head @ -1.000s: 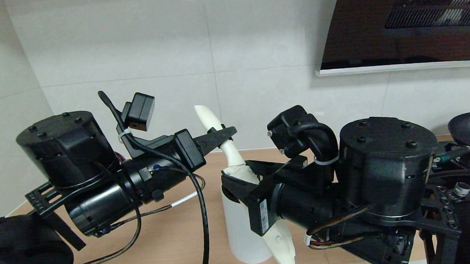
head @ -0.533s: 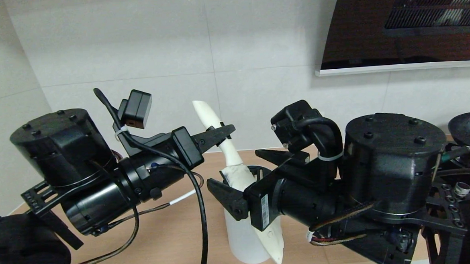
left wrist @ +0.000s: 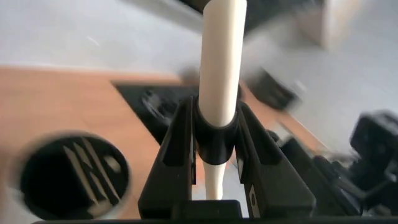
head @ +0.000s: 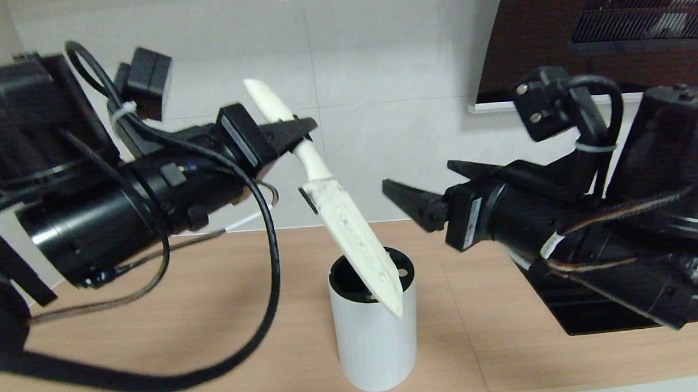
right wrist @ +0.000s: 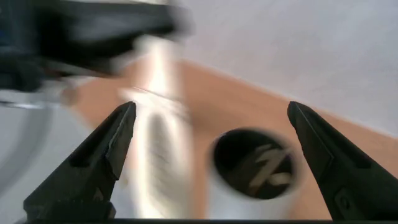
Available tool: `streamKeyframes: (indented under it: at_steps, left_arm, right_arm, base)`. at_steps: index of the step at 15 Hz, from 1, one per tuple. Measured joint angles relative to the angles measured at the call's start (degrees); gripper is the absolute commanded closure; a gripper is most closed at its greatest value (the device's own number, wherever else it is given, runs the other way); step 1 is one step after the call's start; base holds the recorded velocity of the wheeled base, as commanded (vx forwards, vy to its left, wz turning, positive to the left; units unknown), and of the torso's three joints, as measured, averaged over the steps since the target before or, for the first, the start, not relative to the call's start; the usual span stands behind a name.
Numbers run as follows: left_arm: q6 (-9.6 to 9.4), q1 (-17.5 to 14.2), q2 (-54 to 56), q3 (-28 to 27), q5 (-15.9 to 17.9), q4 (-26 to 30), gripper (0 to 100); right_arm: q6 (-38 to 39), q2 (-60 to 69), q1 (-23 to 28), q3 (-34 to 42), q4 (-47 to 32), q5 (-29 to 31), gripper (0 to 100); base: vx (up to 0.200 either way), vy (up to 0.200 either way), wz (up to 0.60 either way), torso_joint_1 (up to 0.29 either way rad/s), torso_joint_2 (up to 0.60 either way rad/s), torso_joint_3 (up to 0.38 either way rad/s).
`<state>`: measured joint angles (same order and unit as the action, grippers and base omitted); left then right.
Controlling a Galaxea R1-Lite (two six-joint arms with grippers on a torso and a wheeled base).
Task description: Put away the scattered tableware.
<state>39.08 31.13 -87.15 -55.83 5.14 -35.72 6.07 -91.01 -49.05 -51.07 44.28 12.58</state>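
The knife [head: 351, 237] is creamy white, with small grey specks on its blade. The holder [head: 373, 338] is white with a black top. The counter [head: 481, 332] under the holder is light brown wood. The wall [head: 377, 57] behind the holder is shiny white. The left gripper [head: 300, 136] and the right gripper [head: 417, 179] are black.

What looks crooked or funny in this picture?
The white knife hangs tilted in the air, its handle clamped in the left gripper. Its blade points down near the white holder but is not inside it, and it looks smudged near the handle. The right gripper is open and empty beside it.
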Motion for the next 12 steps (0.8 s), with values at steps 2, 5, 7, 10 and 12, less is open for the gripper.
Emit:
streamKeyframes:
  at_steps: [2,5,7,10,12]
  left_arm:
    - [-5.40,0.0,-0.4,-9.3,-13.5,9.1,100]
    - [-14.64,3.8,-2.1,-11.7,-23.9,8.0,100]
    - [-20.31,6.3,-3.0,-9.6,-28.2,4.3,100]
    - [-29.23,9.0,-5.6,-4.5,-33.0,-5.8,100]
    - [-32.16,9.8,-8.6,-2.2,-34.6,-12.7,100]
  right_arm:
    - [-0.1,2.4,3.9,0.1,-0.1,0.0,0]
    - [-0.2,3.7,8.1,0.1,-0.1,-0.4,0]
    - [-0.2,3.4,8.7,0.1,0.0,-0.4,0]
    - [-0.2,2.3,8.8,0.2,0.2,-0.2,0]
    - [-0.2,1.9,8.8,0.3,0.2,-0.2,0]
  base:
    - [0.000,0.000,0.00,0.000,0.00,0.000]
    - [0.000,0.000,0.00,0.000,0.00,0.000]
    - [0.000,0.000,0.00,0.000,0.00,0.000]
    - [0.000,0.000,0.00,0.000,0.00,0.000]
    - [0.000,0.000,0.00,0.000,0.00,0.000]
